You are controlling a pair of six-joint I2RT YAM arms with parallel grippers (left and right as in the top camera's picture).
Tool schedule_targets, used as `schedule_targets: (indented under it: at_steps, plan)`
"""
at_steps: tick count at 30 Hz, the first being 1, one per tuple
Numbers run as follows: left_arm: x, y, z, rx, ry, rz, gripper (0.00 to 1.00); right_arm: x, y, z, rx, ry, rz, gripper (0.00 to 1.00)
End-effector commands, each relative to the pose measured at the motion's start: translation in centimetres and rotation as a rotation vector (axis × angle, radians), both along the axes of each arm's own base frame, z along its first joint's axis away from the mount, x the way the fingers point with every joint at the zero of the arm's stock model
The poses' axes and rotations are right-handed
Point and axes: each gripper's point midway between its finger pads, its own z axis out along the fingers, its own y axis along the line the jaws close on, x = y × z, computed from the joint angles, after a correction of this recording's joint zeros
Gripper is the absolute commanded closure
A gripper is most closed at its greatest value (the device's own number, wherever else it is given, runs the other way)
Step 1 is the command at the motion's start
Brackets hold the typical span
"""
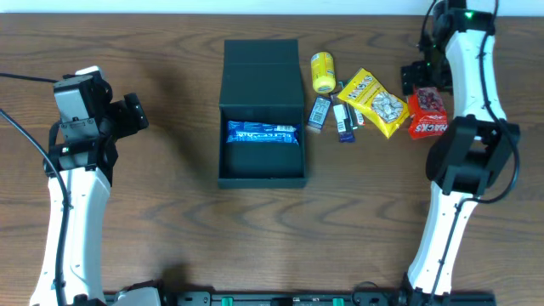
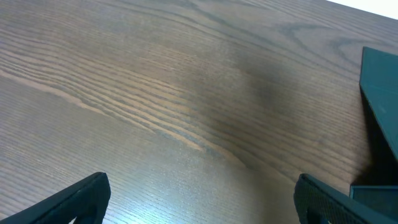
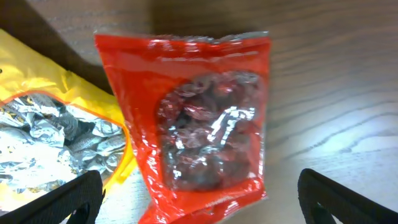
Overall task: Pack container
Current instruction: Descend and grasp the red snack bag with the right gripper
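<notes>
Directly below my wide-open right gripper (image 3: 199, 199), the red packet (image 3: 205, 112) looks soft and slippery; I'd pinch its middle for the container (image 1: 262, 166).

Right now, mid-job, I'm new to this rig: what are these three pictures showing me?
Two white robot arms sit at a wooden table. The wide picture looks down from above; the other two come from a camera on each wrist, its dark fingertips at the bottom corners. The black container lies open mid-table with a blue packet inside. Beside it, toward the right arm, lie a yellow can, a few small packets, a yellow bag and a red bag. The left hand is open over bare wood; the right hand is open over the red bag. Neither holds anything.
</notes>
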Motion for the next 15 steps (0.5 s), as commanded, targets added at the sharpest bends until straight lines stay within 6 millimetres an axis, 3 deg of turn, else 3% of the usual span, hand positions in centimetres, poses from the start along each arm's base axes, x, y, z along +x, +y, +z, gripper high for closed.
schedule_targets:
  at_steps: [1, 8, 15]
  plan:
    - [0.4, 0.2, 1.0, 0.001, -0.024, 0.008, 0.05, -0.5, 0.0, -1.6, -0.023, 0.045, 0.025, 0.01]
    - [0.4, 0.2, 1.0, 0.001, -0.024, 0.008, 0.05, -1.7, -1.9, -3.6, -0.123, 0.081, -0.045, 0.02]
    - [0.4, 0.2, 1.0, 0.001, -0.024, 0.008, 0.05, -2.0, -1.7, -5.4, -0.118, 0.089, -0.054, 0.25]
